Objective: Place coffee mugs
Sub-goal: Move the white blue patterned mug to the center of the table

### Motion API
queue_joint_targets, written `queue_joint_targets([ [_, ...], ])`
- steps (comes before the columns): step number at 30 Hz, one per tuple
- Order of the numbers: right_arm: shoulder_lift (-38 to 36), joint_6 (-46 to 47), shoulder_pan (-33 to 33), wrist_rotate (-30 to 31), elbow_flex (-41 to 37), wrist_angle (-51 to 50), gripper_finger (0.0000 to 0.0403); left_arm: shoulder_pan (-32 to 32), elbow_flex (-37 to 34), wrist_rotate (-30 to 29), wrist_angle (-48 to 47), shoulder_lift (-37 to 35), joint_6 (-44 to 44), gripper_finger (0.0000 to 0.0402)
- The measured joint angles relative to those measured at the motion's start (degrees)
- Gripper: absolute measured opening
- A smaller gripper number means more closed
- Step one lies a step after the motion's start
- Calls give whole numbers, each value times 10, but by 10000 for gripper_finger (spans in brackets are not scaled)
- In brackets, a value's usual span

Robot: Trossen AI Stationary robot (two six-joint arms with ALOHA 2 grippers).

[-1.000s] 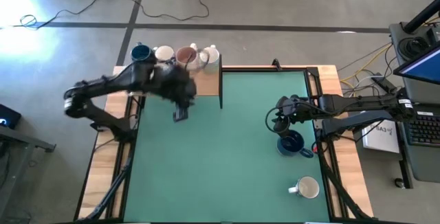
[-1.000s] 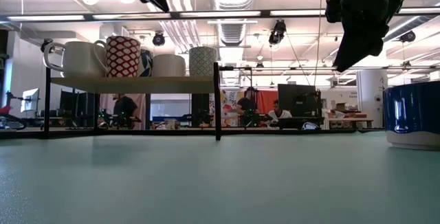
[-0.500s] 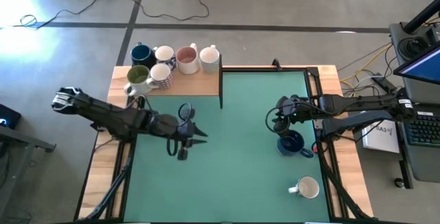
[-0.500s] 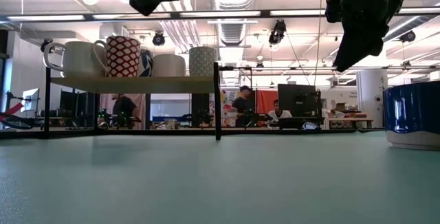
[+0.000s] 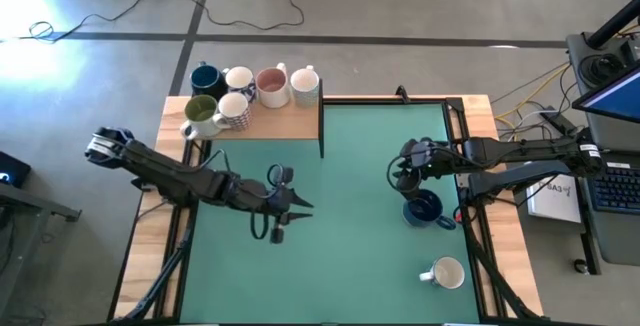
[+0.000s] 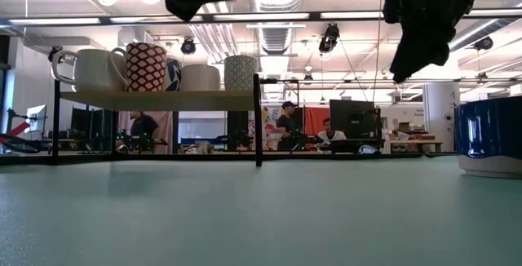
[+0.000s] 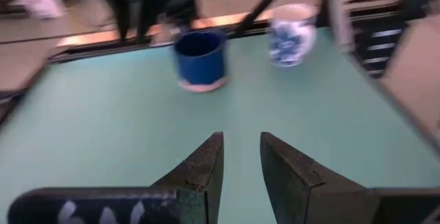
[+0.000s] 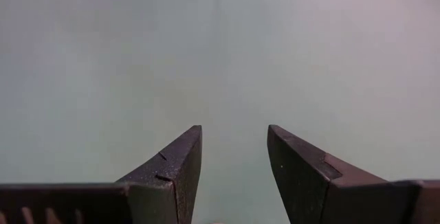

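Six mugs stand on a raised wooden shelf (image 5: 268, 122) at the table's far-left corner: dark blue (image 5: 207, 77), two white (image 5: 238, 78) (image 5: 305, 85), pink inside (image 5: 271, 84), olive-green inside (image 5: 200, 112) and red-patterned (image 5: 234, 109). A dark blue mug (image 5: 424, 207) (image 7: 200, 59) and a cream, blue-patterned mug (image 5: 445, 273) (image 7: 292, 34) stand upright on the green table near its right edge. My left gripper (image 5: 290, 211) (image 7: 242, 138) hovers open over the table's middle-left, pointing right. My right gripper (image 5: 400, 173) (image 8: 234, 129) hangs open just beyond the blue mug on its far-left side.
The shelf (image 6: 155, 99) stands on thin black legs above the table. A black post (image 5: 321, 131) marks its right end. Bare green table (image 5: 340, 266) stretches between the two arms and toward the near edge. People and desks show in the room behind.
My left gripper has left the shelf and swung toward the near edge and the right, out over the green table, turning so that its fingers point right. All six shelf mugs now show uncovered. The right arm has barely moved.
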Motion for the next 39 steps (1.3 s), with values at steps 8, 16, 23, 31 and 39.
queue_joint_targets([
  [8,3,14,0,-18,0,30,155,-12,0,-76,1,22,-3,79],
  [16,6,116,6,-192,0,0,155,-28,0,-76,1,21,-1,79],
  [23,27,241,55,-271,-9,-6,155,-50,0,-86,0,20,8,79],
  [31,45,270,178,-276,12,-5,133,-108,-2,-146,-4,20,-31,79],
  [39,45,369,317,-232,13,-5,125,-166,-2,-239,-60,20,-131,79],
])
